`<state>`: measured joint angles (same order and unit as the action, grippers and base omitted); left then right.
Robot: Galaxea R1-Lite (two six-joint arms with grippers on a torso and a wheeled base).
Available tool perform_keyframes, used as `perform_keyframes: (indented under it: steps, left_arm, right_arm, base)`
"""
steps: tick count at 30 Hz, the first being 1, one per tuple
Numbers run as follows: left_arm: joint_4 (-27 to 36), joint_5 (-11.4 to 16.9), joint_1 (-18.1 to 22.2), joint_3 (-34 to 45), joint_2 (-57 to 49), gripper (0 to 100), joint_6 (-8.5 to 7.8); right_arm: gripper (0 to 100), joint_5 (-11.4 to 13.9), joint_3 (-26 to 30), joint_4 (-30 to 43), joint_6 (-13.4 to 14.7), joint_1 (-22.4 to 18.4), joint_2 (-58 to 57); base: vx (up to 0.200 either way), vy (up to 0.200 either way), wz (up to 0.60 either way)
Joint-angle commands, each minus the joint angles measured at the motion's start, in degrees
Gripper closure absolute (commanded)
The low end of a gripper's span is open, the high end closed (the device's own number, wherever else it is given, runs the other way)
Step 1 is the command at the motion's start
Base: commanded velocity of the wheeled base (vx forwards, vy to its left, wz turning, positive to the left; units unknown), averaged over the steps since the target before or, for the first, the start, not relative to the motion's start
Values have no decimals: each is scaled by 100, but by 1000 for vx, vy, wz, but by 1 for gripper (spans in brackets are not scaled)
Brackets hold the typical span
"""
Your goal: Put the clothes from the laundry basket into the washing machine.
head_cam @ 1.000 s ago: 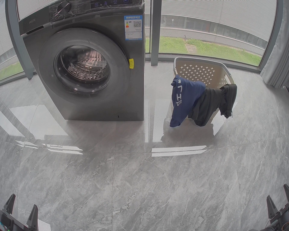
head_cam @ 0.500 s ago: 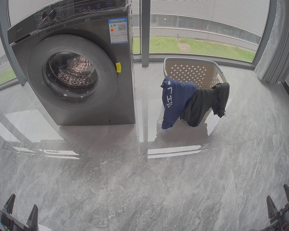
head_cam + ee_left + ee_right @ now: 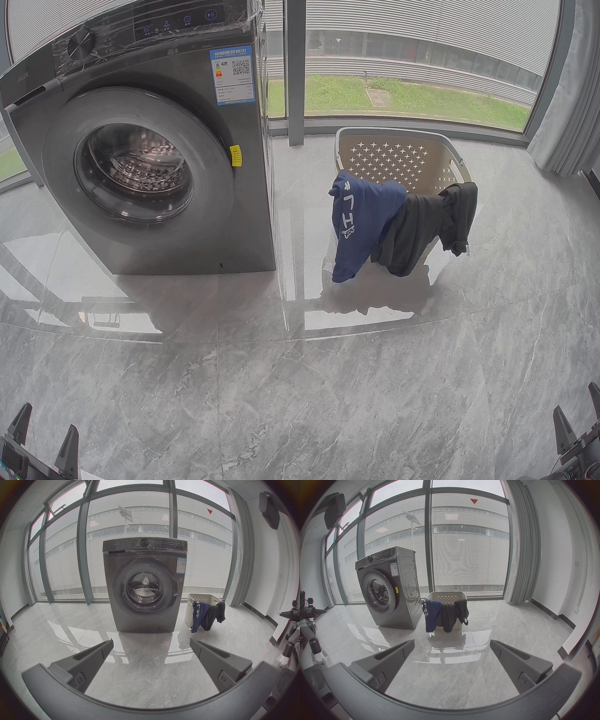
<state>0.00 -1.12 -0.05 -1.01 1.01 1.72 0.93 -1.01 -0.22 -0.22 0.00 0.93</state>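
Left end effector (image 3: 150, 642) hangs low over the floor (image 3: 312, 387) with its two fingers spread wide and nothing between them, and the right end effector (image 3: 452, 642) sits the same way on the other side, fingers apart and holding nothing; both are well apart from the laundry. Ahead across the glossy grey stone floor stands the washing machine (image 3: 144, 162), a dark grey front loader on the robot's left, its round door facing forward with the metal drum showing through the glass. A small yellow tag (image 3: 235, 155) sits just beside the door's edge and a printed sticker (image 3: 232, 75) is stuck on the upper front corner. To the right of the machine, apart from it, the beige laundry basket (image 3: 400, 156) with star-shaped holes stands on the floor by the window (image 3: 412, 56). A blue garment (image 3: 362, 219) is draped over the basket's near rim and hangs down its outside, and a black garment (image 3: 419, 231) hangs over the same rim, touching the blue one on its right. A pale curtain (image 3: 575, 112) hangs at the far right
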Motion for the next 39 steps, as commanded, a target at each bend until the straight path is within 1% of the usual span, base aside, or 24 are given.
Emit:
perform_keyframes:
  steps: [1,5,7,35,39]
  left_arm:
    - [0,-2,-4,92,-84,0,4]
    - [0,-2,-4,92,-75,0,4]
    - [0,-2,5,92,-84,0,-14]
    - [-9,-2,-4,92,-84,0,-5]
    - [-9,-2,-4,92,-75,0,4]
  right_arm:
    - [0,4,101,-4,-4,0,-93]
    - [0,4,101,-4,-4,0,-93]
    - [0,4,101,-4,-4,0,-93]
    - [0,4,101,-4,-4,9,-93]
    - [0,4,101,-4,-4,9,-93]
  base:
    - [0,0,0]
    - [0,0,0]
    - [0,-200,0]
    - [0,-200,0]
    - [0,0,0]
